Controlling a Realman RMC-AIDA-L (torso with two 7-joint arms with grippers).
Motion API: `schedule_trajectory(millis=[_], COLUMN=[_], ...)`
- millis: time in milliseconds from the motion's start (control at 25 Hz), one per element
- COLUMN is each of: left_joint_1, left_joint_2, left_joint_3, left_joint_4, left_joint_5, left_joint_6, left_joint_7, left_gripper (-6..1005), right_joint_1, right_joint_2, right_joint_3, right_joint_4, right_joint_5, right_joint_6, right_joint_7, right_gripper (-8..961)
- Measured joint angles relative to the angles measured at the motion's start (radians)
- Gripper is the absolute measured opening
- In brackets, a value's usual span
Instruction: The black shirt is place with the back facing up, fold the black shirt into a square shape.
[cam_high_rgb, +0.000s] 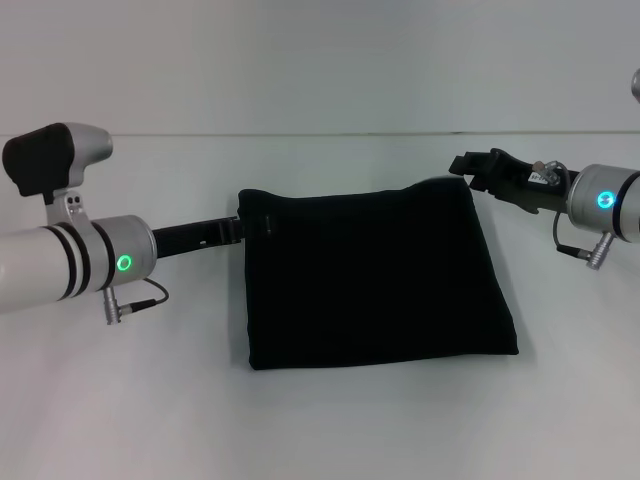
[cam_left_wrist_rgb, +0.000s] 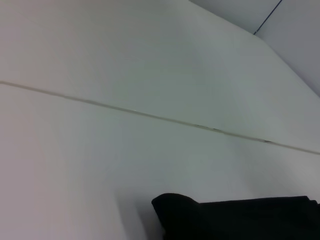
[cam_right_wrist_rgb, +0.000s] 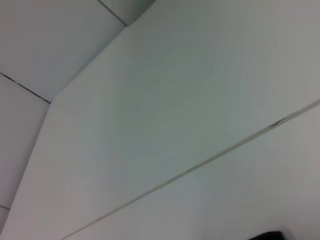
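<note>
The black shirt (cam_high_rgb: 375, 280) lies folded into a rough square on the white table (cam_high_rgb: 320, 430), in the middle of the head view. My left gripper (cam_high_rgb: 228, 232) reaches in from the left and meets the shirt's far left corner. My right gripper (cam_high_rgb: 468, 164) hovers at the shirt's far right corner, just beyond its edge. In the left wrist view a rounded fold of the shirt (cam_left_wrist_rgb: 240, 220) shows at the frame's edge. The right wrist view shows only a dark sliver (cam_right_wrist_rgb: 267, 236) that I cannot identify.
The white table surface surrounds the shirt on all sides. A thin seam (cam_high_rgb: 300, 134) runs across the back where two parts of the white tabletop meet. The left arm's wrist housing (cam_high_rgb: 110, 262) and cable hang just left of the shirt.
</note>
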Motion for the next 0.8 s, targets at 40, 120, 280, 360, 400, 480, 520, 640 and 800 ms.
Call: schedule_trajectory(millis=[40,120,280,360,400,480,520,640,800], left_joint_1=[0.000,0.000,0.000,0.000,0.000,0.001,0.001,0.001,0.003], left_joint_2=[0.000,0.000,-0.001,-0.001,-0.001,-0.002,-0.002,-0.002,-0.002], left_joint_3=[0.000,-0.001,-0.001,-0.001,-0.001,-0.001,-0.002,-0.001,-0.001], left_joint_4=[0.000,0.000,0.000,0.000,0.000,0.000,0.000,0.000,0.000], left_joint_5=[0.000,0.000,0.000,0.000,0.000,0.000,0.000,0.000,0.000], left_joint_6=[0.000,-0.001,-0.002,-0.003,-0.003,-0.003,-0.003,-0.003,-0.005], left_joint_7=[0.000,0.000,0.000,0.000,0.000,0.001,0.001,0.004,0.009], left_gripper=[949,949,950,949,948,948,947,946,944], right_joint_1=[0.000,0.000,0.003,0.002,0.000,-0.004,-0.006,-0.017,-0.064], right_joint_2=[-0.001,-0.002,0.004,0.008,0.010,0.010,0.006,-0.012,-0.032], right_joint_3=[-0.001,-0.006,-0.011,-0.011,-0.010,-0.006,-0.006,-0.006,-0.002], right_joint_4=[0.000,0.000,0.006,0.005,0.004,0.001,0.001,-0.001,-0.053], right_joint_5=[-0.001,-0.004,-0.018,-0.023,-0.024,-0.025,-0.025,-0.025,-0.017], right_joint_6=[-0.003,-0.006,0.009,0.023,0.031,0.039,0.040,0.030,-0.017], right_joint_7=[0.000,0.000,-0.002,-0.011,-0.016,-0.024,-0.025,-0.025,-0.039], right_gripper=[435,420,392,303,259,170,169,167,169])
